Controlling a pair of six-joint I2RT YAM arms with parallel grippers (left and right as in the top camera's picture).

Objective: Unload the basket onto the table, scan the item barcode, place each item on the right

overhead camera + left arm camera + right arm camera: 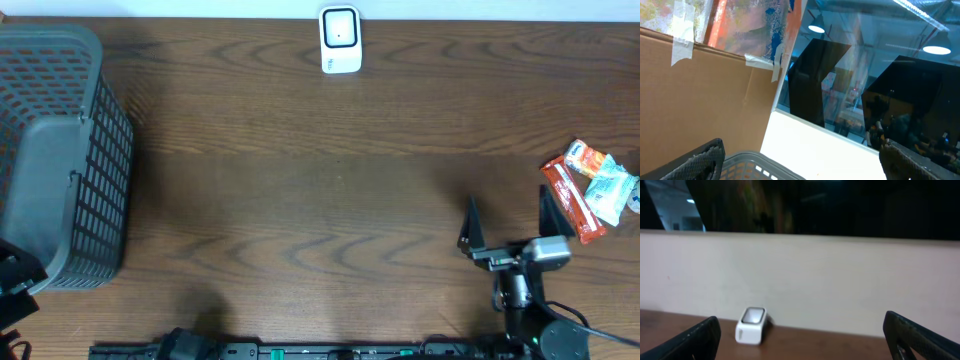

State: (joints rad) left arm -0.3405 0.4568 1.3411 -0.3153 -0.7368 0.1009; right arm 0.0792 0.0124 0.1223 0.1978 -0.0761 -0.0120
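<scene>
Bench (pixel 300 190): one dark brown wooden top.
Right pincer (pixel 507 200): one, near edge, jaws spread wide, empty.
Left pincer (pixel 801 146): one, near left corner, jaws spread wide, empty.
Orange-red and white foil snack packets (pixel 585 185): about three, overlapping, just right of and slightly beyond the right pincer, not touching it.
Grey plastic mesh basket (pixel 105 150): one, left edge.
White box-shaped barcode scanner (pixel 340 40): one, far edge, centre.

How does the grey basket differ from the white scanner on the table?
The basket is dark grey with mesh walls; the scanner is white and smooth. The basket is far larger than the scanner. The basket sits at the left edge, the scanner midway along the far edge. Both rest on the wooden table.
</scene>
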